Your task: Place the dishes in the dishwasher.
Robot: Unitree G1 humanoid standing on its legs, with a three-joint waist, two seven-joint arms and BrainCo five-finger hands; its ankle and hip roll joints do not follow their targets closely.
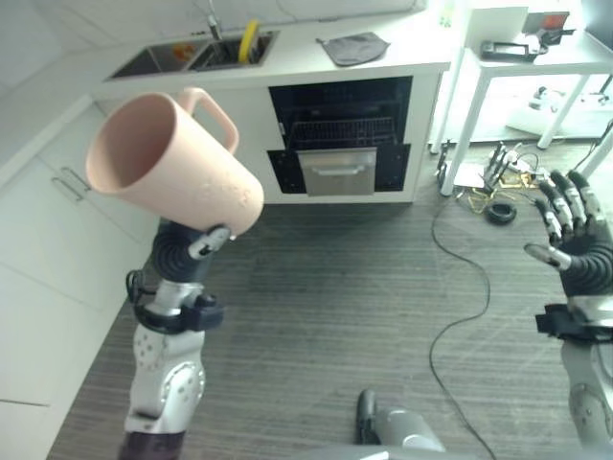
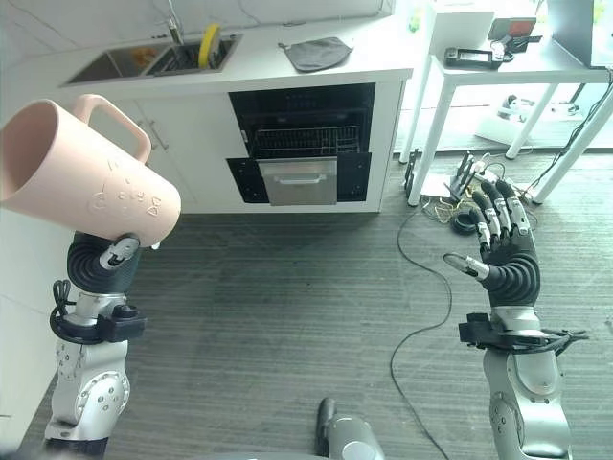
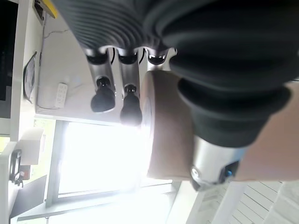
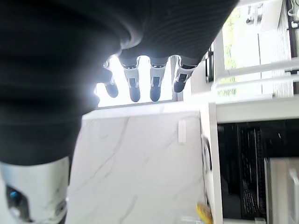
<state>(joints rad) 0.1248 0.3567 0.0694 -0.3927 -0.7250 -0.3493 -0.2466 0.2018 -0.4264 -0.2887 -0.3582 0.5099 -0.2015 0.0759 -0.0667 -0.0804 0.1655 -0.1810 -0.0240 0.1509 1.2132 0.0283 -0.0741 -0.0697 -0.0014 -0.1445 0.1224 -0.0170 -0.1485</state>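
Left hand (image 2: 107,251): clasped on tilted pink mug (image 2: 84,176) | right hand (image 2: 503,251): raised, fingers spread, holding nothing | dishwasher (image 2: 305,144): open under the counter edge, rack showing

Left hand (image 3: 219,93) gripping pink cup (image 3: 168,126) (thumb across)

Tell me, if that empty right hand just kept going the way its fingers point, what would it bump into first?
Probably nothing soon. The right hand is open, fingers pointing up and ahead across bare floor; well below that line lie tangled cables under the white table, though depth is hard to judge.
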